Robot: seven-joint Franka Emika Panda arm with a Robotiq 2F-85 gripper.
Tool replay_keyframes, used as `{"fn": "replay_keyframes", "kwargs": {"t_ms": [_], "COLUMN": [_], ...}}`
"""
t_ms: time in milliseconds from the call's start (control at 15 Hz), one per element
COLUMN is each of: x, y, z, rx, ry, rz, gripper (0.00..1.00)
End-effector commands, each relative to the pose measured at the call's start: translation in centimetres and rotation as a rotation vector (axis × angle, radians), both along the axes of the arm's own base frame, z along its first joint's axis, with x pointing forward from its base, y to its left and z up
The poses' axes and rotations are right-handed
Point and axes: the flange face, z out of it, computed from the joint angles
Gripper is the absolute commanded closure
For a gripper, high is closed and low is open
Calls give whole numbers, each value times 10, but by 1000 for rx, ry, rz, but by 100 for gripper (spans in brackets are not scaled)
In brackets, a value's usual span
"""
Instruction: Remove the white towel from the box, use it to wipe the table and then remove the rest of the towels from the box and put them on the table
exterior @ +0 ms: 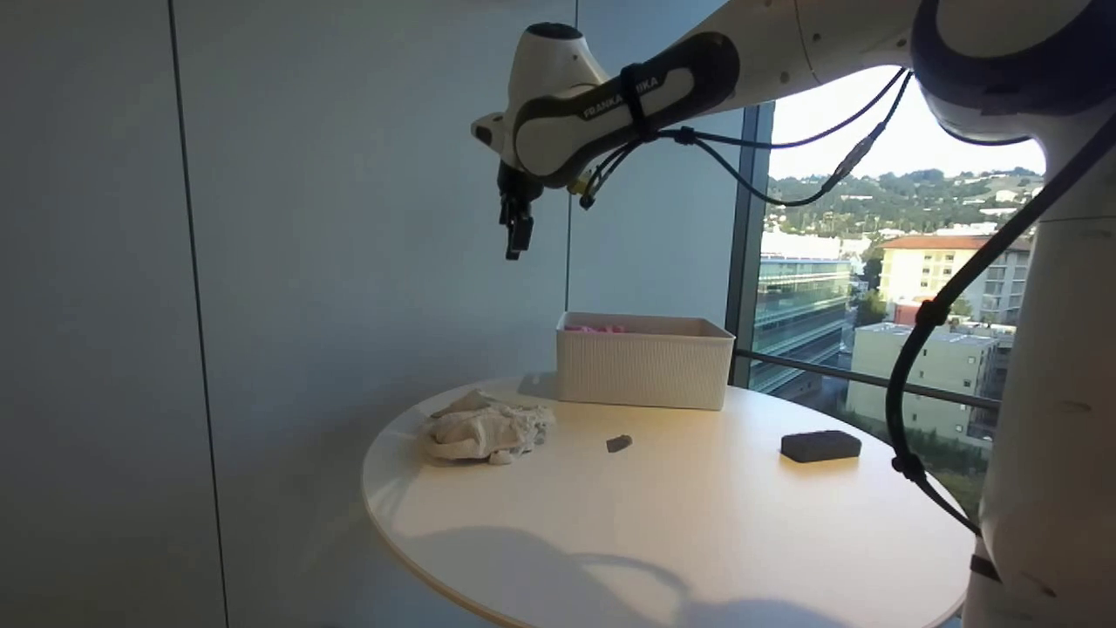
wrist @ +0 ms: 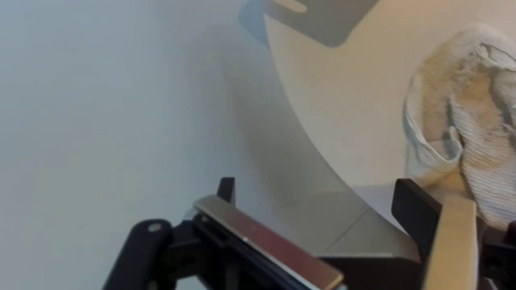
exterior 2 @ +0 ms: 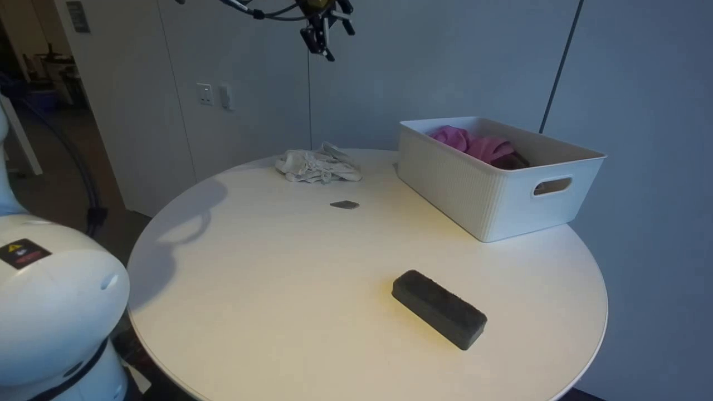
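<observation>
My fingers [wrist: 415, 213] hung spread, with nothing between them, high over a round table [exterior 2: 289, 267]. Below, on its surface, lay the white towel [wrist: 483, 133], crumpled near the rim, partly outside the wrist view. I judged it light, limp and hard to damage, best pinched from above at a raised fold or the curled hem; a flat stretch would likely have slipped my grip. The heap pointed no clear way, though in both exterior views it lay wider than tall. Apart from it and farther off, in an exterior view, the box [exterior: 641, 371] stood upright, its long axis running left to right. Inside, in an exterior view, sat bunched pink towels [exterior 2: 487, 147], their heading lost in the folds. They, too, promised soft, yielding handling, with the topmost hump the likeliest hold and the box wall a probable snag for fingers reaching in.
</observation>
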Motion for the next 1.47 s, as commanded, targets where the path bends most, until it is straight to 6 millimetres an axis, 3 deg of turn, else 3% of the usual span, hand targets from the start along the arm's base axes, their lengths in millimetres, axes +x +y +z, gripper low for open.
{"fn": "replay_keyframes", "kwargs": {"t_ms": [0, 133, 333, 600, 933, 1400], "x": [22, 29, 34, 47, 70, 102], "y": [-73, -120, -179, -231, -256, -260], "z": [43, 55, 56, 25, -37, -112], "rx": [32, 54, 86, 140, 207, 468], "ry": [-124, -156, -204, -236, -251, -195], "rz": [-153, -264, -428, -650, -919, -1047], "gripper": [0, 0, 0, 0, 0, 0]}}
